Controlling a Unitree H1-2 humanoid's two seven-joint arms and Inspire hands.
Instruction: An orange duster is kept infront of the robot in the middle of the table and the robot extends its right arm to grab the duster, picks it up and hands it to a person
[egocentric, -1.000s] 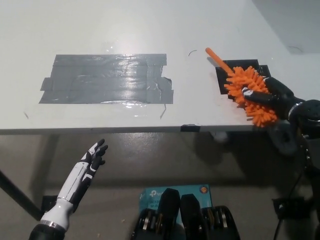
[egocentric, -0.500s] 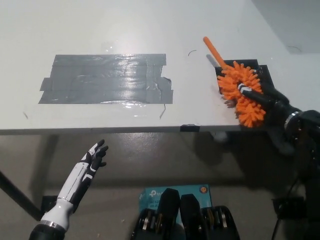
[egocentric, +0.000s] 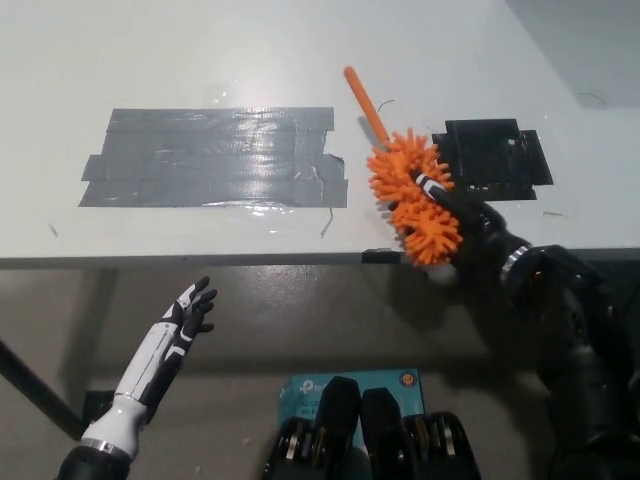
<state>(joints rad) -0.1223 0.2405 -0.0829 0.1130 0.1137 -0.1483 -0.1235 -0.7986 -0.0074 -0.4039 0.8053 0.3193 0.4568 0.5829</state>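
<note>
Black right hand (egocentric: 462, 215) fingers clamped on shaggy orange duster (egocentric: 412, 196); white left hand (egocentric: 187, 312) fingers apart.

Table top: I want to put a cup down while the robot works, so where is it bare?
The table is bare along the far side beyond the grey tape patch, and between that patch and the left edge. It is crowded near the black tape patch, where the right hand holds the orange duster.
</note>
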